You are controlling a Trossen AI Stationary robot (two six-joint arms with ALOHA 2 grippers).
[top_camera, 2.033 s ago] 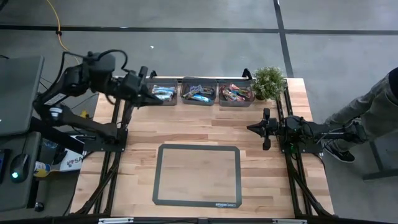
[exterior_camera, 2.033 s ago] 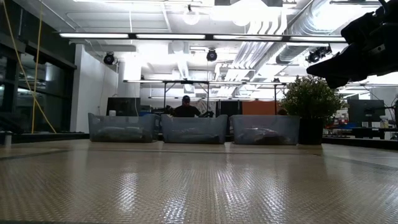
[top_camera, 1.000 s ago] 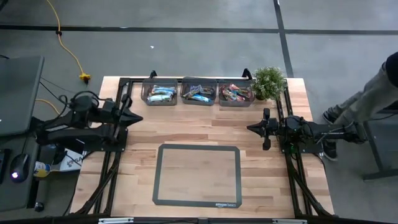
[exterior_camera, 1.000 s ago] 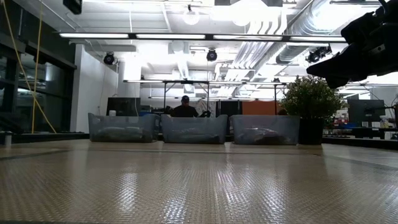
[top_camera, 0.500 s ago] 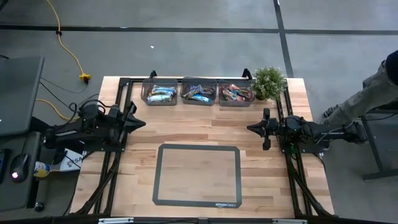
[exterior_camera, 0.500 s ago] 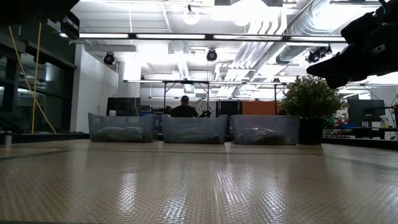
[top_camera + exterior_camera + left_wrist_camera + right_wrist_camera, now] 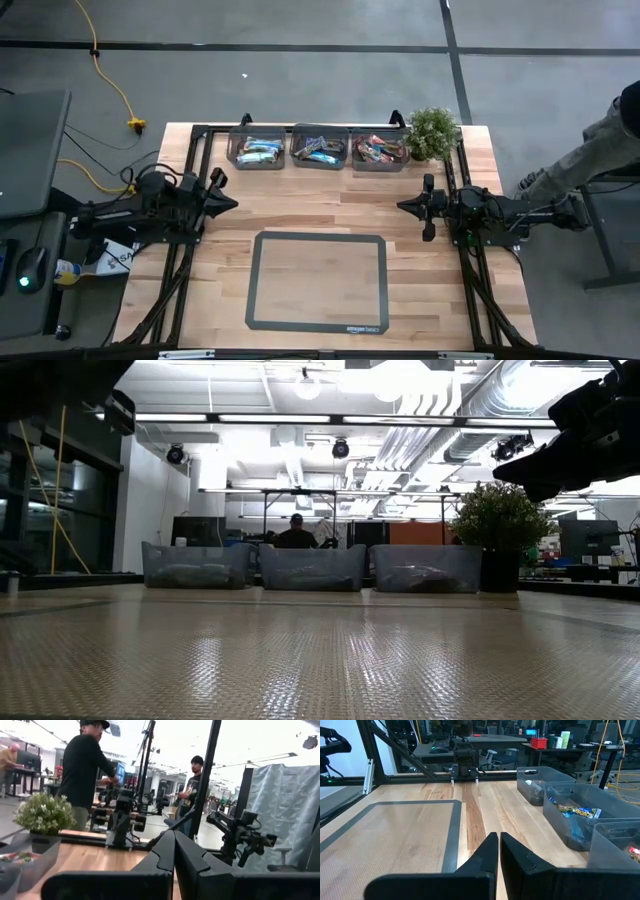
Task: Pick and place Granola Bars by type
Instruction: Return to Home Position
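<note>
Homing step; sorting looks done.
Left gripper [image 7: 230,204] and right gripper [image 7: 402,207] empty, pinched together; Granola Bars [image 7: 320,152] in bins [image 7: 320,128], well apart from both. Next: settle, idle.

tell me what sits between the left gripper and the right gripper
Only bare wooden table, seen in the high view; the left gripper and right gripper face each other across it.

My wooden table [image 7: 300,205] and its load
A grey-edged mat [image 7: 317,281] lies flat at the front middle. Three clear bins [image 7: 312,570] stand in a row along the back edge, with a potted plant [image 7: 432,132] just beside the rightmost.
</note>
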